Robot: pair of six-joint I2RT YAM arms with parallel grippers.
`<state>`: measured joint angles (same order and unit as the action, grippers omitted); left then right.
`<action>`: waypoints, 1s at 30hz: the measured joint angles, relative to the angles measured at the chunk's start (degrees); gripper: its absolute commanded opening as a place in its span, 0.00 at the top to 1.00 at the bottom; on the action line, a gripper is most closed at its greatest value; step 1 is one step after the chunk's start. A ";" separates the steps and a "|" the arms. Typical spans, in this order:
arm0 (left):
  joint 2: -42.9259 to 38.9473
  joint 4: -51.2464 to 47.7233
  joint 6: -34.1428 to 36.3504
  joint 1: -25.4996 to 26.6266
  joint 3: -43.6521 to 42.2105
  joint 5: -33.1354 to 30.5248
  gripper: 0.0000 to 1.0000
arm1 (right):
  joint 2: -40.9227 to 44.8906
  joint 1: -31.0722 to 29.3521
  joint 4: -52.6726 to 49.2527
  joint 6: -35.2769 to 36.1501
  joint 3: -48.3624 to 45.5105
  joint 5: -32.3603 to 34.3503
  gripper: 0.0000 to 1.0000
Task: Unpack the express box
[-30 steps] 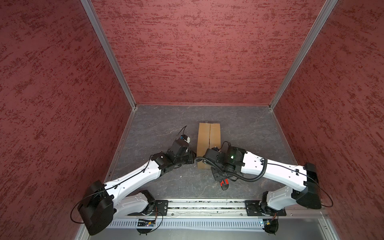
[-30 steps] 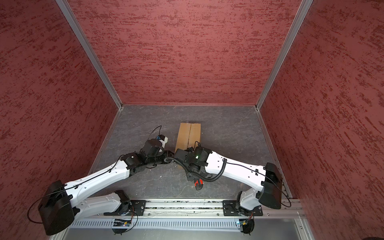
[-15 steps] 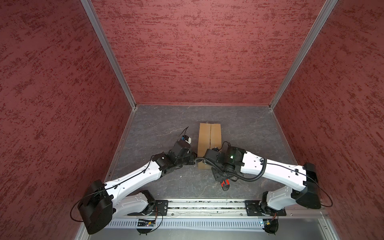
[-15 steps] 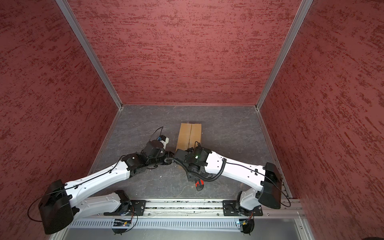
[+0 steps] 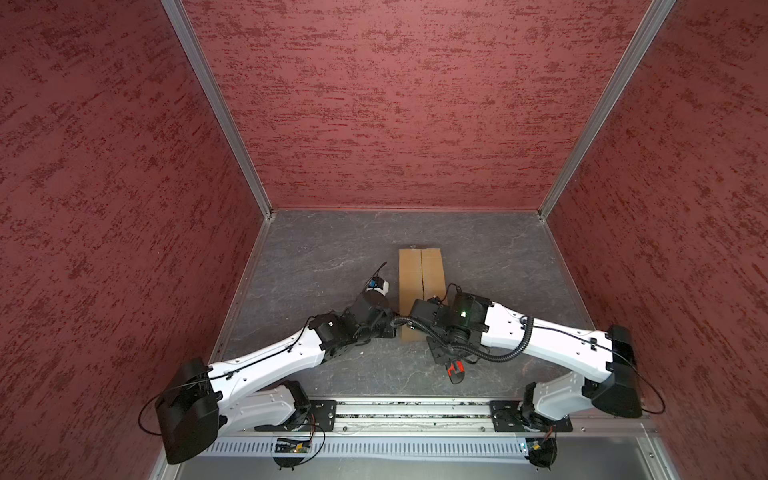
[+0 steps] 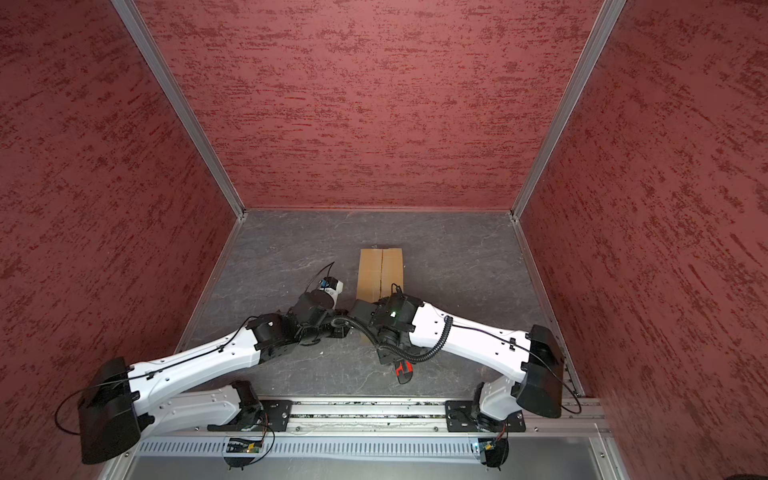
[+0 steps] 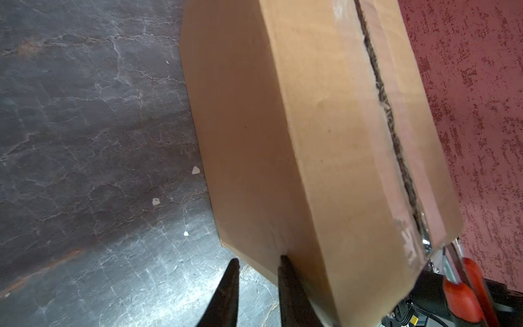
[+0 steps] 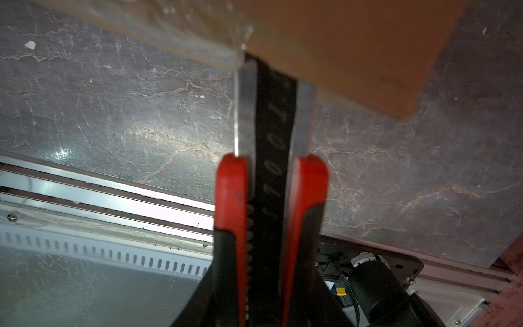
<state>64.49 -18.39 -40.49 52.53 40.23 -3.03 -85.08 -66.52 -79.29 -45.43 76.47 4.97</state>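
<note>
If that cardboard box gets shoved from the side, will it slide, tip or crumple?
The box lies lengthwise on a smooth floor, so it would probably slide rather than tip. Its corrugated walls look straight and undented, so likely stiff. The seam is slit open, so the top flaps may flex.

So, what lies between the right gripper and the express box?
The utility knife. The right gripper holds its red handle, and its blade end reaches the express box at the taped seam. This shows in the right wrist view.
</note>
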 measured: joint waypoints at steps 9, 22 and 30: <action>-0.04 0.04 -0.87 1.40 -0.17 -1.88 0.75 | -0.28 0.20 -0.35 0.00 1.18 0.07 0.98; -0.28 1.86 -2.58 4.15 -1.68 -2.93 0.75 | -0.76 0.76 -1.05 0.07 1.90 0.83 0.98; -0.87 1.14 -2.36 3.26 -1.68 -2.89 0.74 | -0.76 0.76 -0.28 0.46 1.92 0.81 0.98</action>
<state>63.61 -17.26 -42.85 55.79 38.54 -5.91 -85.84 -65.76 -79.57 -44.97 78.39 5.78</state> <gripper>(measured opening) 0.254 0.391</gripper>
